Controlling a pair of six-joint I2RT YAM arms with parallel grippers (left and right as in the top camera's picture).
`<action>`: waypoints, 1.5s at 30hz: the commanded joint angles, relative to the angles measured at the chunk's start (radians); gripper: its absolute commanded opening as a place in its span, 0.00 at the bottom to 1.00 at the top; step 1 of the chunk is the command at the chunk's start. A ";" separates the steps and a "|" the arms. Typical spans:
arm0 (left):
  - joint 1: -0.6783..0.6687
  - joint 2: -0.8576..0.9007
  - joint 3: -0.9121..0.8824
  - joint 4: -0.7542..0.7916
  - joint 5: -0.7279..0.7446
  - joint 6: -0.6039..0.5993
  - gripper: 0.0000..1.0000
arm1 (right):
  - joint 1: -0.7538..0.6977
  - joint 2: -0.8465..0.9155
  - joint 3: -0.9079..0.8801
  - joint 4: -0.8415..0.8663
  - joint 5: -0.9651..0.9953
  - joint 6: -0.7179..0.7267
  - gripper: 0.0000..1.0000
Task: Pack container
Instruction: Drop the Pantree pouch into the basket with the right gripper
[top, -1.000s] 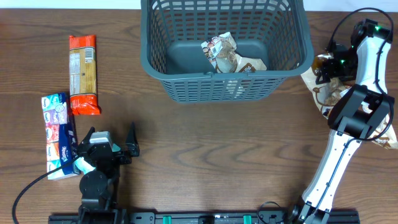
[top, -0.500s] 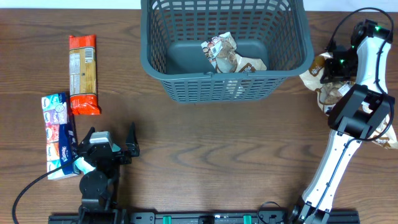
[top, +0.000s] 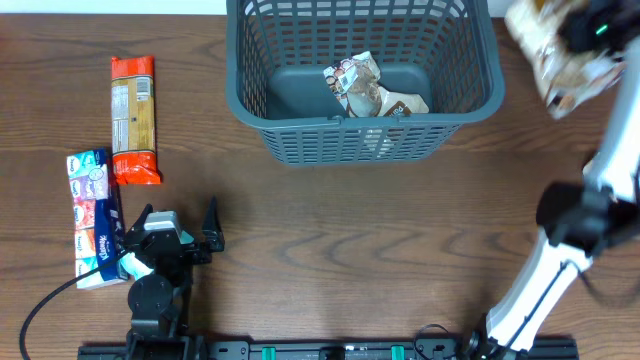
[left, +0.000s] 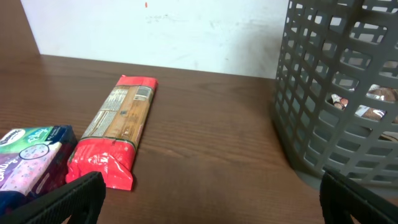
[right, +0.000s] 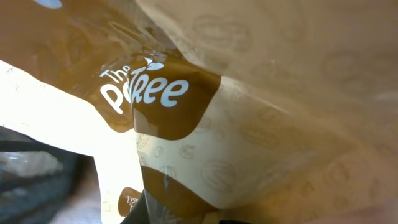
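The container (top: 300, 115), a large dark grey lattice basket, stands at the back centre and holds two crumpled snack packs (top: 368, 88). My right gripper (top: 582, 28) is raised beside the basket's far right corner. It is shut on a brown and cream snack bag (top: 545, 45), which hangs in the air and looks blurred. That bag (right: 236, 143) fills the right wrist view and hides the fingers. My left gripper (top: 178, 224) is held open well above the table at the front left with nothing between its fingers (left: 74, 193). The basket wall (left: 336, 93) shows to its right.
A red pasta pack (top: 134, 118) lies at the left, also seen ahead of the left gripper (left: 121, 127). A tissue pack (top: 92, 215) lies beside the left arm. Bare wooden table (top: 380, 240) stretches in front of the basket.
The right gripper closed on the snack bag and lifted it off the table at the right, up and towards the back. The left arm has not moved.
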 joint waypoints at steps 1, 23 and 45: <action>-0.003 0.001 -0.018 -0.037 -0.031 -0.013 0.99 | 0.097 -0.172 0.032 0.003 -0.103 -0.135 0.01; -0.003 0.001 -0.018 -0.037 -0.030 -0.032 0.99 | 0.610 0.083 0.031 -0.060 -0.117 -0.726 0.01; -0.003 0.001 -0.018 -0.037 -0.030 -0.032 0.99 | 0.622 0.229 0.031 -0.075 -0.097 -0.513 0.94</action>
